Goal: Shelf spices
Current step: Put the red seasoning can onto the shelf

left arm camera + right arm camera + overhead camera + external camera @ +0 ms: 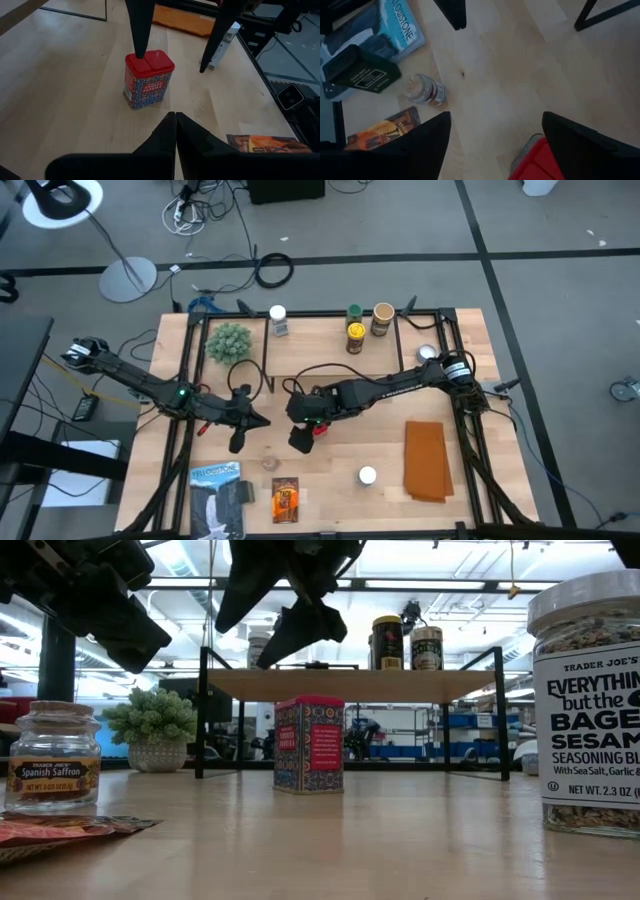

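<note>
The red spice box stands upright on its base on the table, in front of the shelf. My right gripper is open and hovers just above it, touching nothing; the red lid shows between its fingers. My left gripper is shut and empty, to the table's left of the box. Several jars stand on the shelf top. On the table stand a saffron jar and a white-lidded jar. The orange-brown packet lies flat, and the dark box rests on the blue-and-white package.
A potted plant stands at the shelf's left end. The folded orange cloth lies at the table's right, the blue-and-white package near the left near corner. A seasoning jar stands close to the low camera. Bare wood lies between box and shelf.
</note>
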`<state>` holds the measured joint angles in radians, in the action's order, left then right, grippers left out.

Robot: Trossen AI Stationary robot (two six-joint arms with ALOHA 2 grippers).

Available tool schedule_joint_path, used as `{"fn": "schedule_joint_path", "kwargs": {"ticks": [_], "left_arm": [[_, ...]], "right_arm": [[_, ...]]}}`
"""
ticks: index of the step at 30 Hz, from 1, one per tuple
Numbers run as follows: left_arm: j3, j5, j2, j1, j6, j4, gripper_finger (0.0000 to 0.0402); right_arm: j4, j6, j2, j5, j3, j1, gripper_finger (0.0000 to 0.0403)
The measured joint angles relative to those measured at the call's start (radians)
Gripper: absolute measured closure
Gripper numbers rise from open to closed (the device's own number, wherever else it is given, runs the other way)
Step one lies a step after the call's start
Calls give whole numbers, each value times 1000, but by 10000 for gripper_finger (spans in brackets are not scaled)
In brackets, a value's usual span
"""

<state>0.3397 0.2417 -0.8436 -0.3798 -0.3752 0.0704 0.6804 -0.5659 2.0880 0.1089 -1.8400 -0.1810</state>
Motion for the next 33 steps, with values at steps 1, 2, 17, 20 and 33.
{"fn": "schedule_joint_path", "kwargs": {"ticks": [1, 2, 17, 20, 33], "left_arm": [[0, 0, 0, 0, 0, 0, 387], [0, 0, 0, 0, 0, 0, 387], [0, 0, 0, 0, 0, 0, 387], [0, 0, 0, 0, 0, 0, 387], [0, 0, 0, 0, 0, 0, 387]], "right_arm": [[0, -1, 0, 0, 0, 1, 87], [1, -3, 0, 0, 0, 1, 84], [-7, 50, 0, 1, 0, 0, 5], [7, 46, 0, 2, 0, 0, 9], [293, -252, 2, 78, 3, 9, 11]]}}
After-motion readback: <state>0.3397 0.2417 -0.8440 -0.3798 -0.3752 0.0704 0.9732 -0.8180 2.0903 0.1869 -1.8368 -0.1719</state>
